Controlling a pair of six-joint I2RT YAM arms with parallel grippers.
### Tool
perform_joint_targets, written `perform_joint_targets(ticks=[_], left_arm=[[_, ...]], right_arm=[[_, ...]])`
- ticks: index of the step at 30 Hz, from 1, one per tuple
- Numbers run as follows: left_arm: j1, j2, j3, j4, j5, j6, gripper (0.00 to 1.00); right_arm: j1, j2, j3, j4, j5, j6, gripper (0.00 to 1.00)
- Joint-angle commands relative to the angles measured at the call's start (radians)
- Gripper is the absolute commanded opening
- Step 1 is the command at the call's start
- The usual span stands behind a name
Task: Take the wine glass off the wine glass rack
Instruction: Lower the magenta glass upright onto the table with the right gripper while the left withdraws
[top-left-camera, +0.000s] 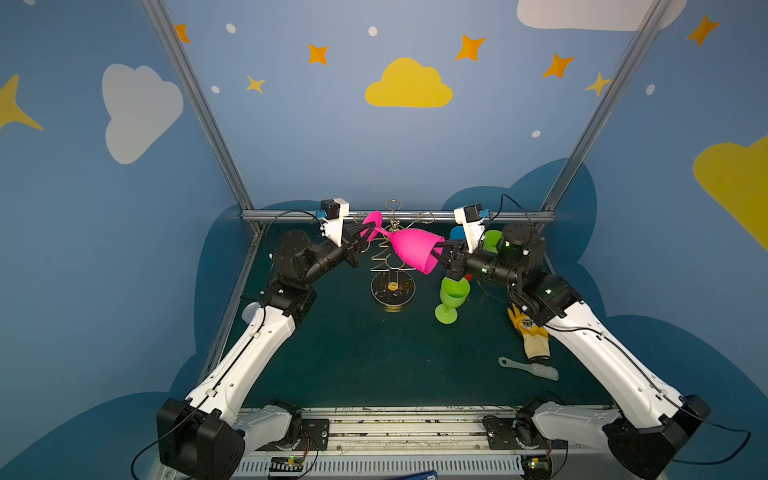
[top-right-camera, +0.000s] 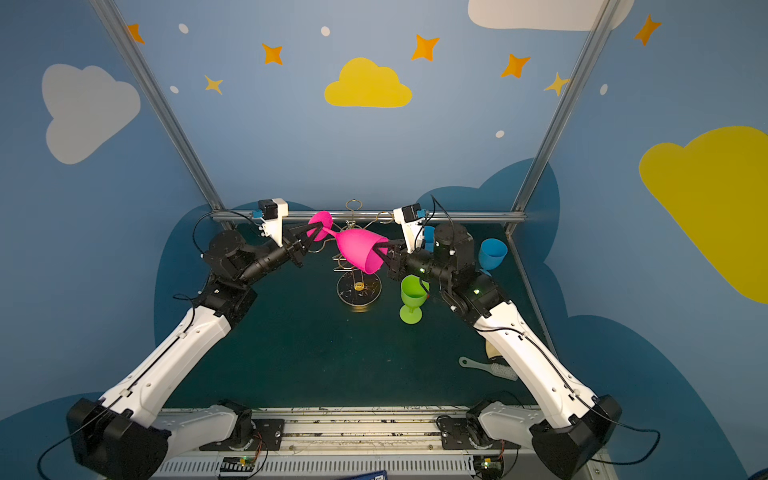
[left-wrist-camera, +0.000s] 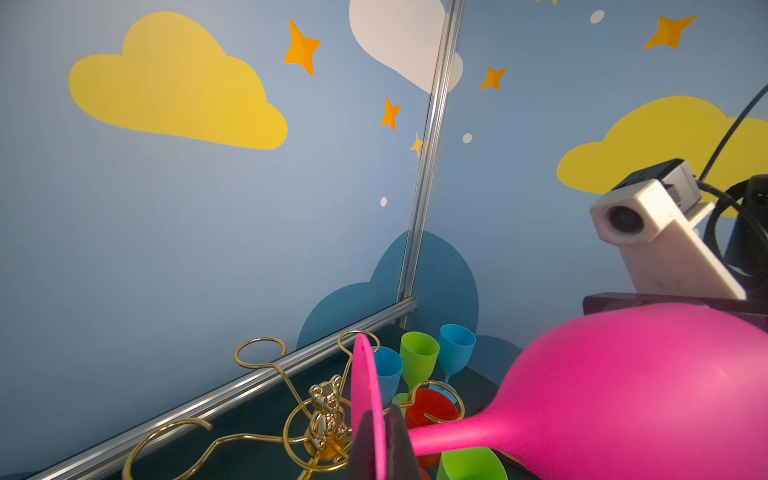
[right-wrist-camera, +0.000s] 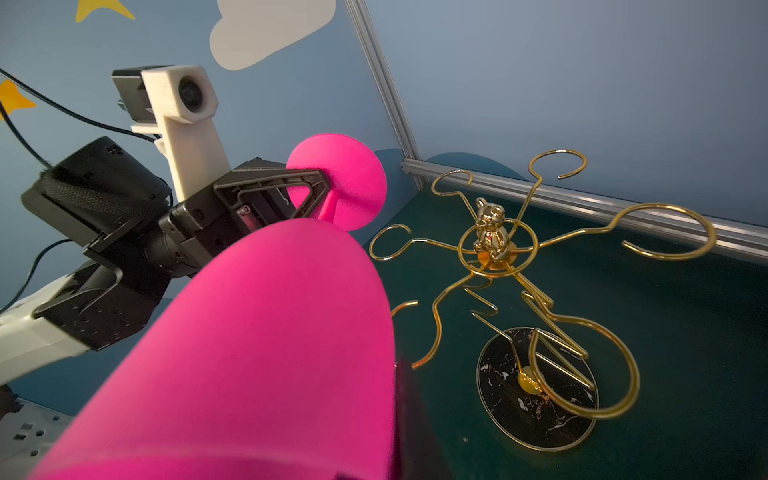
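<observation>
A: What's around the wine glass (top-left-camera: 411, 249)?
B: It hangs sideways by the upper arms of the wine glass rack (top-left-camera: 399, 293); left hand (top-left-camera: 369, 231) pinches its foot, right hand (top-left-camera: 436, 252) clamps its rim; a green glass (top-left-camera: 454, 296) stands below the right hand.
A: Room?
B: Bare dark tabletop (top-left-camera: 353, 357) in front; glove (top-left-camera: 532, 334), brush (top-left-camera: 531, 368) at right; blue walls (top-left-camera: 332, 145) behind.

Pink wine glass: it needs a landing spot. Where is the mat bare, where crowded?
Bare: the wide mat stretch in front of the wine glass rack, between the left arm and right arm, and beside it toward the left arm. Crowded: the right, with green glass, yellow glove, brush, and cups behind.
</observation>
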Motion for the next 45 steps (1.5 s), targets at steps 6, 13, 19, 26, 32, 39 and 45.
perform_joint_targets(ticks=[6,13,19,26,32,39,45], left_arm=[[0.011,-0.038,-0.024,0.010,-0.064,0.028,0.74],[0.069,-0.088,-0.088,0.055,-0.156,-0.001,0.99],[0.187,-0.109,-0.169,0.107,-0.243,-0.085,0.99],[0.285,-0.127,-0.245,0.132,-0.262,-0.139,0.99],[0.324,-0.140,-0.284,0.143,-0.263,-0.154,1.00],[0.347,-0.156,-0.311,0.147,-0.266,-0.157,0.99],[0.354,-0.165,-0.318,0.139,-0.274,-0.154,0.99]], right_arm=[[-0.001,-0.095,0.039,-0.021,0.088,-0.047,0.00],[-0.007,-0.179,0.098,-0.201,0.191,-0.168,0.00],[0.016,-0.208,0.163,-0.449,0.245,-0.273,0.00],[0.097,-0.233,0.143,-0.677,0.262,-0.310,0.00],[0.191,-0.244,0.046,-0.780,0.293,-0.305,0.00],[0.247,-0.133,0.001,-0.917,0.443,-0.240,0.00],[0.251,-0.009,-0.013,-0.917,0.503,-0.183,0.00]])
